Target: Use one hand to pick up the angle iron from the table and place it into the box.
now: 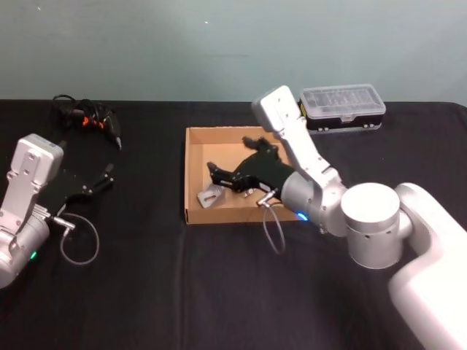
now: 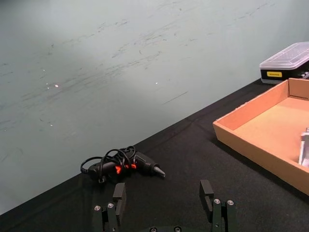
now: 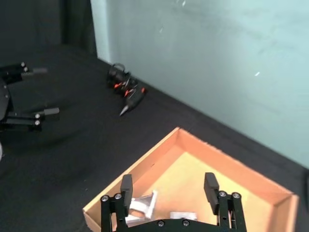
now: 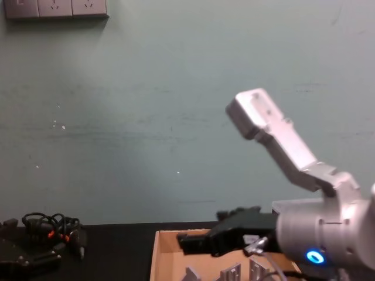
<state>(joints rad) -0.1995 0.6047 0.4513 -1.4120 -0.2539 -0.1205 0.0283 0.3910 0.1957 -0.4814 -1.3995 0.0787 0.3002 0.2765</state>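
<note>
Right gripper (image 1: 219,175): extended forward, fingers spread, holding nothing.
Left gripper (image 1: 102,177): parked at left, fingers apart.

I see bare table (image 1: 146,292) across the lower frame w/ room to pass. The box (image 1: 191,175) at centre is blocked from above by the right gripper (image 1: 219,175). Black case (image 1: 343,109) upper right, corded tool (image 1: 91,120) upper left.

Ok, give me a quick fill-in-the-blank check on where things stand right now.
1. The angle iron lies inside the ____.
2. The right gripper hangs over the box with its fingers ____.
3. The left gripper sits idle over the ____.
4. The plastic case has a ____ lid.

Missing words: box; open; table; clear
</note>
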